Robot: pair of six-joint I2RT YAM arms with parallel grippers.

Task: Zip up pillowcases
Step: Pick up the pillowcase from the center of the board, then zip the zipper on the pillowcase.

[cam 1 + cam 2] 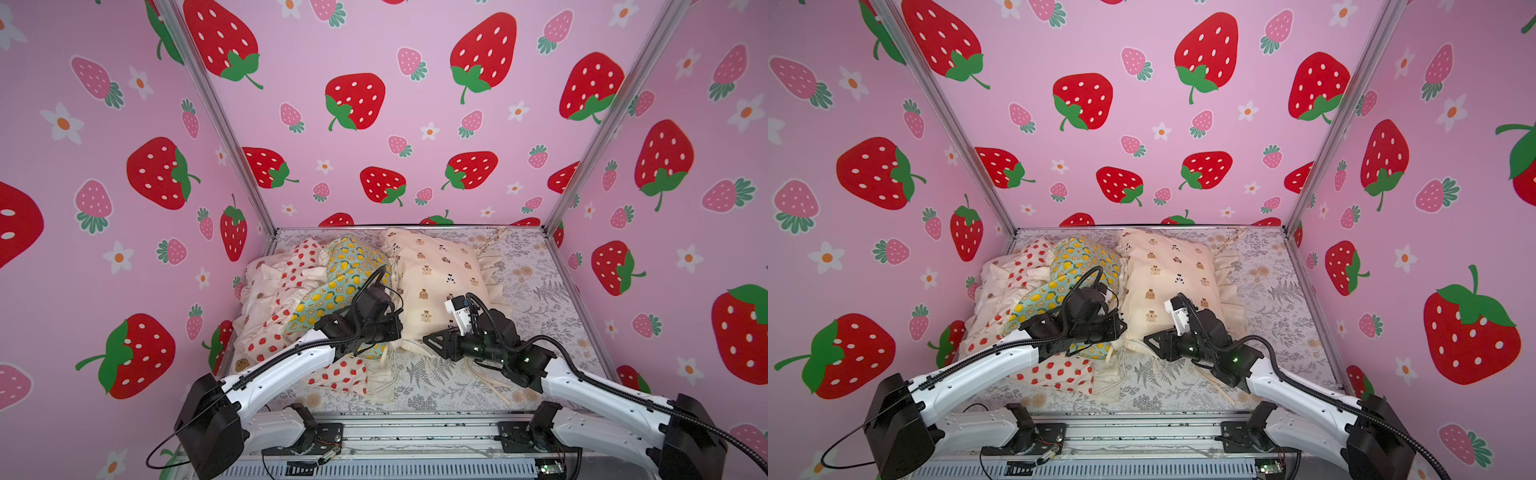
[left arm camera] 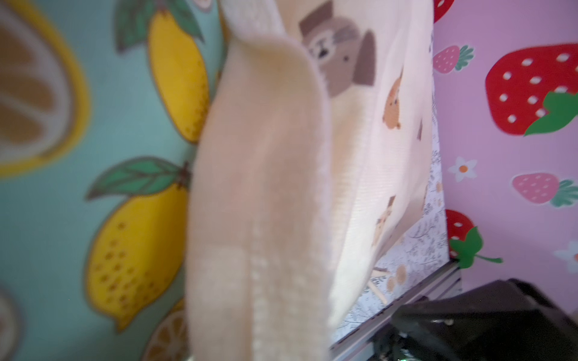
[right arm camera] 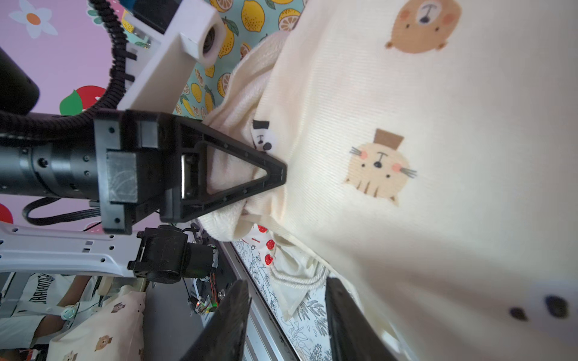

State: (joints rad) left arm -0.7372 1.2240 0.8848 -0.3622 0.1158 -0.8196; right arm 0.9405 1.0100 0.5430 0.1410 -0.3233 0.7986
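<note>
Here, nearest the robot, the right end effector is hanging parted and empty just beside the near edge of the ruffled beige pillowcase with small animal faces, while the left end effector is clenching a fuzzy cream fold at that edge's left corner. The pillowcase is lying on the grey fern-print sheet, its long axis running toward the back wall; zip and pull are hiding among folds.

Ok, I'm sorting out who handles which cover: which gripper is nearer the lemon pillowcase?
Left. The left gripper sits right beside the lemon pillowcase, shut on the ruffle of the bear pillowcase. The right gripper is farther off, open at that pillowcase's near edge.
</note>
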